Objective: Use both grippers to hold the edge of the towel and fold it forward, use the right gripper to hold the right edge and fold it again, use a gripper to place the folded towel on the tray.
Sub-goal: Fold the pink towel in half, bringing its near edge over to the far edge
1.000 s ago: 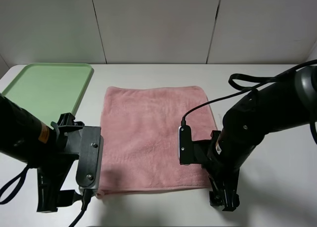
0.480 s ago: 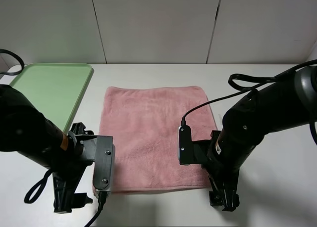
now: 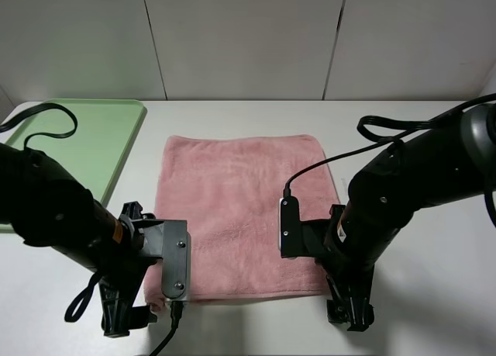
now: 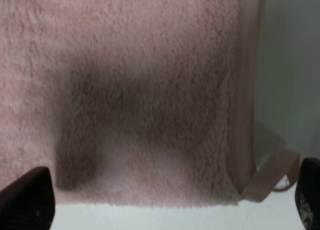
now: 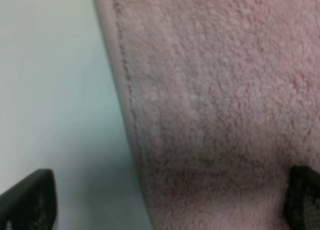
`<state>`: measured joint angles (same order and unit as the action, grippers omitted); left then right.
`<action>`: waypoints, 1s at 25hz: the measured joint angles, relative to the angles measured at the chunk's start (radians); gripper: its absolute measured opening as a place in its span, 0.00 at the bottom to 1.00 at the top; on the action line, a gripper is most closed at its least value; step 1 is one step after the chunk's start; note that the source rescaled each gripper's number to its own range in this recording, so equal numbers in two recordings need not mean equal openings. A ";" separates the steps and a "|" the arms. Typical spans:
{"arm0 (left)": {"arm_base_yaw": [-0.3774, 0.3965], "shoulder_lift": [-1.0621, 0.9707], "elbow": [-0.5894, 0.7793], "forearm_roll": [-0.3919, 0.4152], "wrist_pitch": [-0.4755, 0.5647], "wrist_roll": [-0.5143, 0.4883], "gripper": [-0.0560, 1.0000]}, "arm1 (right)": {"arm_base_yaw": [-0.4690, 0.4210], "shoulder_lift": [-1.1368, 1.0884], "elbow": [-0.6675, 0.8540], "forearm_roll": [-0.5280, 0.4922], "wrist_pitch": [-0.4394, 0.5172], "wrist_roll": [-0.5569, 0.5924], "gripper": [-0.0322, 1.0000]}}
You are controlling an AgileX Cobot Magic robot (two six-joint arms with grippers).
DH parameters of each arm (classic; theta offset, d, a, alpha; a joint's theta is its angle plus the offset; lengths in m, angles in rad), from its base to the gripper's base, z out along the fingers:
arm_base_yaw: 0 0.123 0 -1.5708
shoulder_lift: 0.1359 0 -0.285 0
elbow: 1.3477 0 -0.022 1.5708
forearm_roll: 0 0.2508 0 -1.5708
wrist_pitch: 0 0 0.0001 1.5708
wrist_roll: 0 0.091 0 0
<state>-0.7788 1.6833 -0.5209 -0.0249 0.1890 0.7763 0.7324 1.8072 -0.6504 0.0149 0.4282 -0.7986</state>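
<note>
- Towel (image 3: 244, 216) spread flat and unfolded on the white table (image 3: 434, 317).
- Edge of the towel (image 5: 125, 89) along its near side, lying between the spread fingers of the right gripper (image 5: 165, 200); jaws wide apart, nothing held.
- Corner loop (image 4: 272, 175) sticking out at the towel's near left corner, below the left gripper (image 4: 165, 207); likewise wide open and empty.
- Fingertips perhaps grazing the towel's pile; too blurred to tell.
- Tray (image 3: 93, 139) near the towel's far left corner, not touching it.

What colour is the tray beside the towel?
The tray is plain pale green, clearest in the exterior high view.
</note>
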 joint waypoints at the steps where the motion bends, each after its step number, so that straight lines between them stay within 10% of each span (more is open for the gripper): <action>1: 0.000 0.004 0.000 0.000 -0.004 0.000 0.96 | 0.000 0.000 0.000 0.000 0.000 0.000 1.00; 16: -0.001 0.058 -0.002 -0.018 -0.042 -0.002 0.84 | 0.000 0.001 0.000 0.016 -0.005 0.000 1.00; 25: -0.001 0.063 -0.003 -0.020 -0.067 -0.005 0.54 | -0.002 0.007 -0.006 0.019 -0.037 -0.001 0.58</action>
<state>-0.7800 1.7459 -0.5236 -0.0452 0.1219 0.7716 0.7303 1.8138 -0.6568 0.0339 0.3910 -0.7997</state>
